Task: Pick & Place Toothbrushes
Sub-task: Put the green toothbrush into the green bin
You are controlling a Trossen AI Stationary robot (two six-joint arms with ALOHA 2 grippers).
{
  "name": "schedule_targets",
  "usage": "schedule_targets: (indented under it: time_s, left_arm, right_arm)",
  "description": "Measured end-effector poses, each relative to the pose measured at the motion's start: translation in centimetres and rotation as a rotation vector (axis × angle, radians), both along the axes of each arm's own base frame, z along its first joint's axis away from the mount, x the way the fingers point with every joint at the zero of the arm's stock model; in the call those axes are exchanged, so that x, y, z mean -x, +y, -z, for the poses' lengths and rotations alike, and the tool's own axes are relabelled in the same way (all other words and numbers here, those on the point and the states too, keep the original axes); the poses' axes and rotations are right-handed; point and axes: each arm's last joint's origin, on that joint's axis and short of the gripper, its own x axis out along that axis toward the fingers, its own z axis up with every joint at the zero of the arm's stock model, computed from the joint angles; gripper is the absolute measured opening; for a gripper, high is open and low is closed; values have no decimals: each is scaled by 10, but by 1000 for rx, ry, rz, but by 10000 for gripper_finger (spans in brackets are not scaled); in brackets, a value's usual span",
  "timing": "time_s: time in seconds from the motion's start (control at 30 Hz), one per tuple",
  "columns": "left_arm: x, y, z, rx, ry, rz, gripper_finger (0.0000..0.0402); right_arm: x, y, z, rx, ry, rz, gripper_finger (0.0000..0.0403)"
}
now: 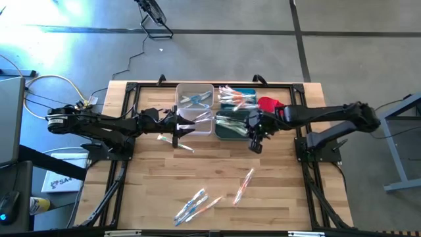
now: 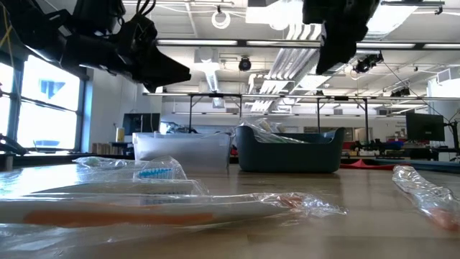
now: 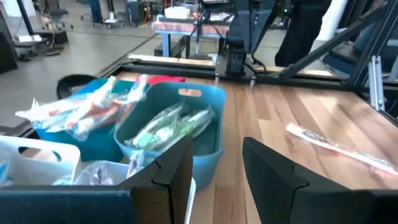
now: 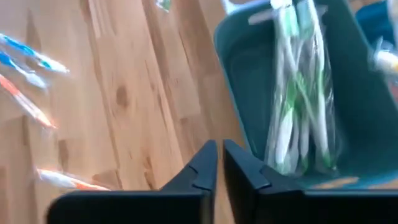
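Nearest, several wrapped toothbrushes [image 1: 197, 205] lay loose on the counter [image 1: 151, 191], unsorted. Farther back, the right gripper [image 1: 255, 144] hung beside the teal bin [image 1: 223, 133] holding green ones, fingers together, holding nothing. The left gripper [image 1: 177, 135] hovered at the clear bin [image 1: 181, 92], fingers apart, empty. Bins partly filled; work roughly midway, I'd judge.
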Motion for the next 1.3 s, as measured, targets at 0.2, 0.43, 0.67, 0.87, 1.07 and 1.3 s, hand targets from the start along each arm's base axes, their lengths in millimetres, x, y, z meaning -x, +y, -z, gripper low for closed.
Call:
schedule_targets:
  time_s: [0.2, 0.43, 0.67, 0.87, 1.07, 1.3]
  left_arm:
    - [0, 0, 1, 8, 12, 0, 138]
    - [0, 0, 3, 117, 19, -12, 138]
    - [0, 0, 3, 163, 19, -17, 138]
    - [1, -1, 11, 212, 97, 12, 138]
    - [-1, -3, 13, 202, 200, 75, 138]
    - [-9, -5, -4, 137, 444, 142, 105]
  right_arm:
    - [7, 12, 18, 67, -155, 68, 6]
    - [21, 22, 36, 126, -472, 11, 3]
    - [29, 20, 52, 225, -751, -43, 3]
    - [31, 17, 54, 293, -856, -58, 4]
    - [31, 17, 55, 350, -849, -94, 3]
    - [31, 17, 59, 349, -809, -102, 3]
